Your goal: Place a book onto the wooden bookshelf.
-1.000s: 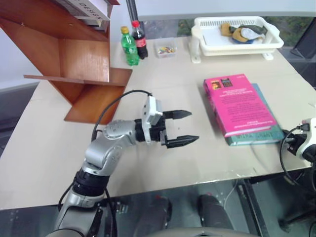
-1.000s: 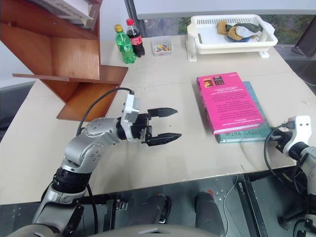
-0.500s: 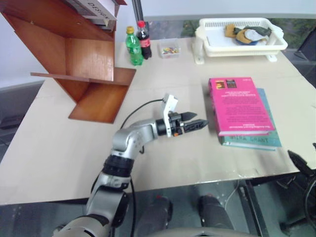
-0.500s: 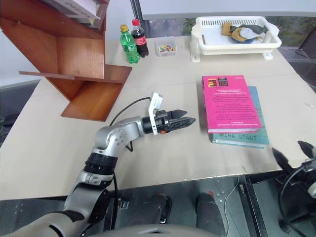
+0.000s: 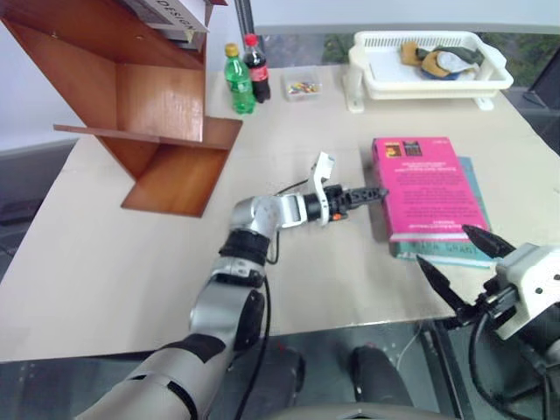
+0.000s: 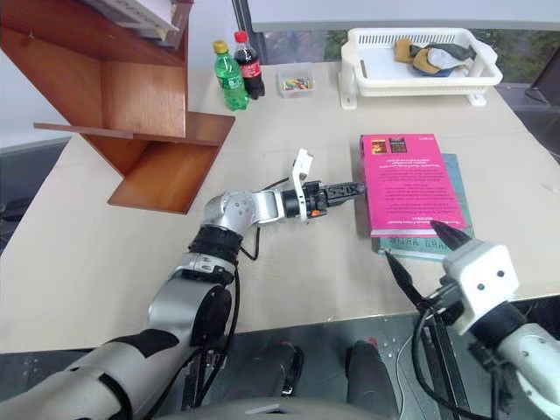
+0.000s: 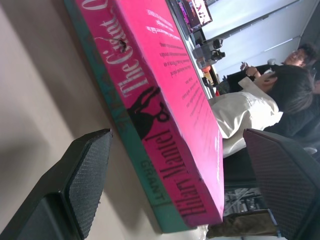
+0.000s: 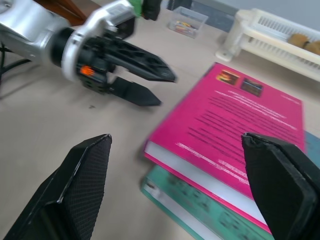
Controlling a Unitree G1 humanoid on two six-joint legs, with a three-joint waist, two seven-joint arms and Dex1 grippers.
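The pink book (image 5: 429,188) lies flat on the table, on top of a teal-green book (image 5: 455,252). My left gripper (image 5: 372,194) is level and points at the pink book's left edge, close to it. It is open, and in the left wrist view its fingers (image 7: 85,170) stand wide on either side of the lettered pink spine (image 7: 165,125). My right gripper (image 5: 455,254) hangs open off the table's near right, in front of the books' near corner, with nothing between its fingers (image 8: 85,185). The wooden bookshelf (image 5: 149,105) stands at the far left.
White books (image 5: 166,13) lie on the shelf's top board. Two bottles (image 5: 238,83) and a small clear box (image 5: 300,86) stand at the back. A white basket (image 5: 477,83) with cloth items sits back right. People (image 7: 285,80) sit beyond the table.
My left gripper has reached right toward the pink book and rolled its fingers. My right gripper has come up and left from the table's right edge to the books' near corner.
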